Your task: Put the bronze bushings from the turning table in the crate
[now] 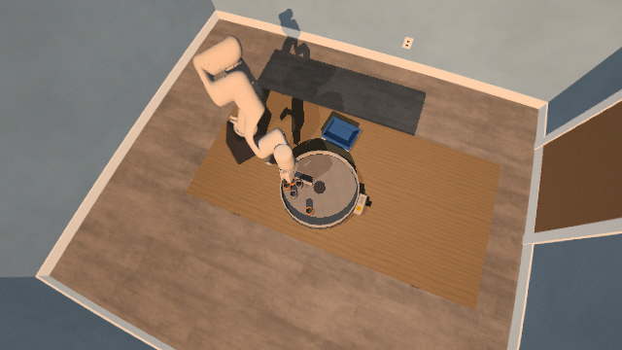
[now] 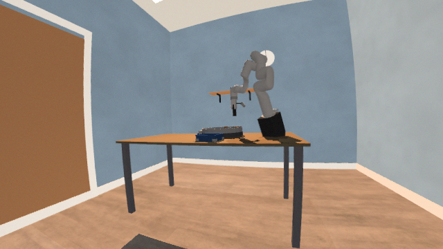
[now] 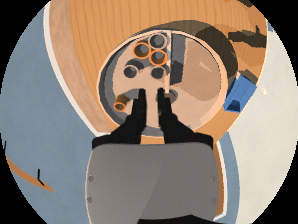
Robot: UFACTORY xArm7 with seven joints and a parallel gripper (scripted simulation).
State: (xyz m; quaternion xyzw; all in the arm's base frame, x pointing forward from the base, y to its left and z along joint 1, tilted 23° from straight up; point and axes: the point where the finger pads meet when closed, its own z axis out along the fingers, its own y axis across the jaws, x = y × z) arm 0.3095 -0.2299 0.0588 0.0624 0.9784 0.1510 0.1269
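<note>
The turning table (image 1: pixel 340 177) (image 3: pixel 202 97) is round and carries several bushings. In the wrist view, two bronze bushings (image 3: pixel 136 54) (image 3: pixel 164 60) stand close together near the far rim, with a steel bushing (image 3: pixel 158 41) beside them. Two more steel bushings (image 3: pixel 130 71) (image 3: pixel 158 72) stand nearer. A third bronze bushing (image 3: pixel 120 106) (image 1: pixel 309 211) stands apart near the rim. The blue crate (image 1: pixel 341 131) (image 2: pixel 209 137) (image 3: pixel 242 92) stands beside the turning table; no bushing shows in it. My gripper (image 2: pixel 234 115) (image 3: pixel 151 96) hangs high above the turning table, empty, its fingers a narrow gap apart.
A pale upright bar (image 3: pixel 168 62) crosses part of the turning table beside the clustered bushings. A dark hub (image 1: pixel 319 187) marks its middle. A small box with a yellow button (image 1: pixel 360 205) is at its rim. The arm's dark base (image 2: pixel 272 125) stands on the wooden table (image 1: pixel 413 209).
</note>
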